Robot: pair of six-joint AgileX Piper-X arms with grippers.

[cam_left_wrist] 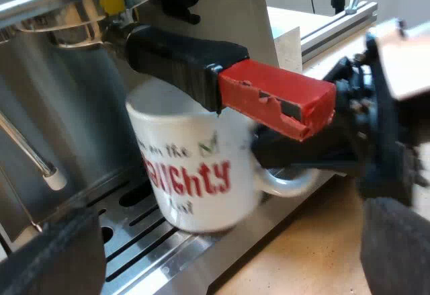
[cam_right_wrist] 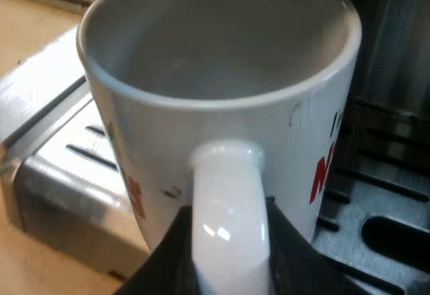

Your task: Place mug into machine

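Note:
A white mug (cam_left_wrist: 195, 174) with red lettering is over the slotted drip tray (cam_left_wrist: 134, 244) of the espresso machine (cam_left_wrist: 60, 107), just under the metal holder's dark handle (cam_left_wrist: 175, 60) and its red end (cam_left_wrist: 279, 97), which is locked into the machine's front. My right gripper (cam_left_wrist: 295, 154) reaches in from the tray's outer side and is shut on the mug's handle (cam_left_wrist: 289, 182). In the right wrist view the mug (cam_right_wrist: 222, 73) is empty, and its handle (cam_right_wrist: 228, 207) sits between my right gripper's (cam_right_wrist: 228, 248) black fingers. My left gripper (cam_left_wrist: 225, 268) stands open, facing the mug, nothing between its fingers.
A thin steam wand (cam_left_wrist: 37, 157) hangs at the machine's front beside the mug. The tray's metal edge (cam_right_wrist: 60, 201) borders a wooden tabletop (cam_left_wrist: 302, 255). An aluminium rail (cam_left_wrist: 339, 23) runs beyond the machine.

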